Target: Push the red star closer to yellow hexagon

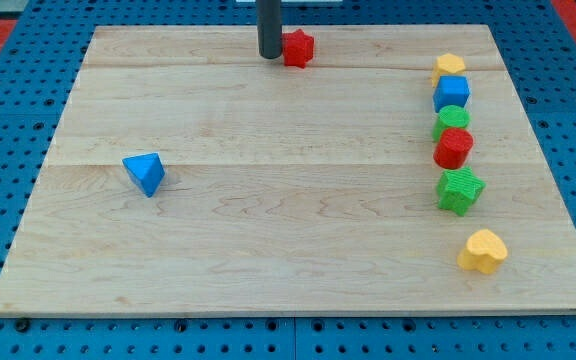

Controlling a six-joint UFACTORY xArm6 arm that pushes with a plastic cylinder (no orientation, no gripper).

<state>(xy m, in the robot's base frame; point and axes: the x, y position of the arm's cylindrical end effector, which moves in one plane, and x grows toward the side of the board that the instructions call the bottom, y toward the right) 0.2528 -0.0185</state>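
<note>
The red star [298, 47] lies near the view's top, a little right of centre on the wooden board. My tip [269, 55] stands just left of it, touching or nearly touching its left side. The yellow hexagon [449, 67] sits at the view's upper right, at the head of a column of blocks, well to the right of the red star.
Below the yellow hexagon run a blue block [452, 93], a green block [452, 120], a red block [454, 148] and a green star [460, 190]. A yellow heart [483, 251] lies at lower right. A blue triangle [145, 173] lies at left. The board [268, 200] rests on blue pegboard.
</note>
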